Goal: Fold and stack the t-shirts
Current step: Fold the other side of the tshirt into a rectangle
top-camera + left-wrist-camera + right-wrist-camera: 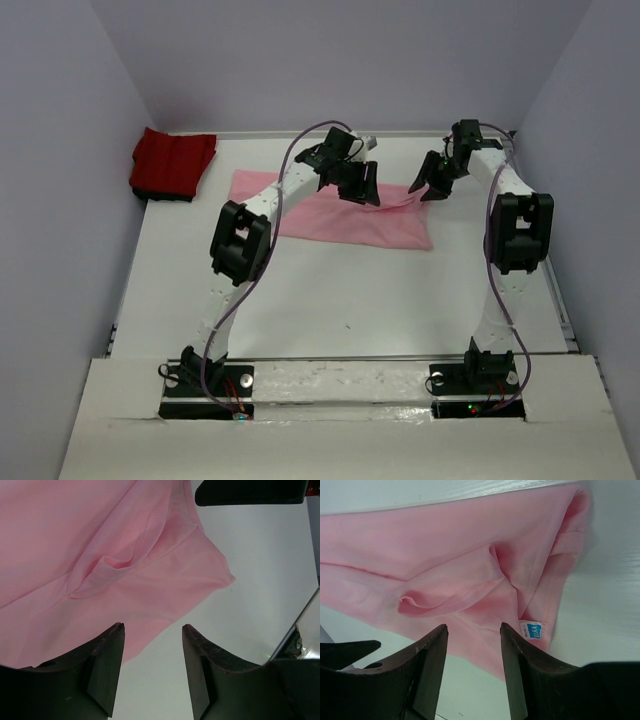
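Observation:
The light pink t-shirt (350,225) lies partly folded across the back middle of the white table, with a wrinkled fold and sleeve hem (100,555) and a blue-and-white neck label (532,630). The deep red t-shirt (172,165) sits folded at the back left corner. My left gripper (365,185) (152,626) hovers open over the pink shirt, with nothing between its fingers. My right gripper (430,185) (473,626) hangs open just above the shirt's collar end (470,565), also holding nothing. Both grippers are close together over the shirt's back right part.
Grey walls close in the table (340,300) on the left, back and right. The table's right edge (300,625) shows in the left wrist view. The red shirt partly overhangs a dark strip by the left wall.

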Action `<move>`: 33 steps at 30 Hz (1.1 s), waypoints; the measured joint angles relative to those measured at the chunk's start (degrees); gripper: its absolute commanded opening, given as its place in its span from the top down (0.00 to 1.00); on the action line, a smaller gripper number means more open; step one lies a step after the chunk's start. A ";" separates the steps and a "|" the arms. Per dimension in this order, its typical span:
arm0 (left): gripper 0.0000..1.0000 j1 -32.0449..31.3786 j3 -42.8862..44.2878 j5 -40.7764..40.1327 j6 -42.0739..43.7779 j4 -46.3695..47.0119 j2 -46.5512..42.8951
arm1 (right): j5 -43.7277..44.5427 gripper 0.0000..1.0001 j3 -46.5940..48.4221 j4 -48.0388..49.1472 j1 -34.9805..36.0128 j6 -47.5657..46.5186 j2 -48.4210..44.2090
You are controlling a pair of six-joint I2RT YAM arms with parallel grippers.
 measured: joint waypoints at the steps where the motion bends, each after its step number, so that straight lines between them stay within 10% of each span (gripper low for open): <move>1: 0.41 -0.31 0.66 -0.85 0.42 -0.31 0.48 | -0.28 0.48 0.00 0.04 0.04 0.20 0.26; 33: 0.39 -0.85 6.47 -10.43 7.06 -0.11 7.23 | -0.72 0.49 2.73 0.98 0.04 0.57 5.77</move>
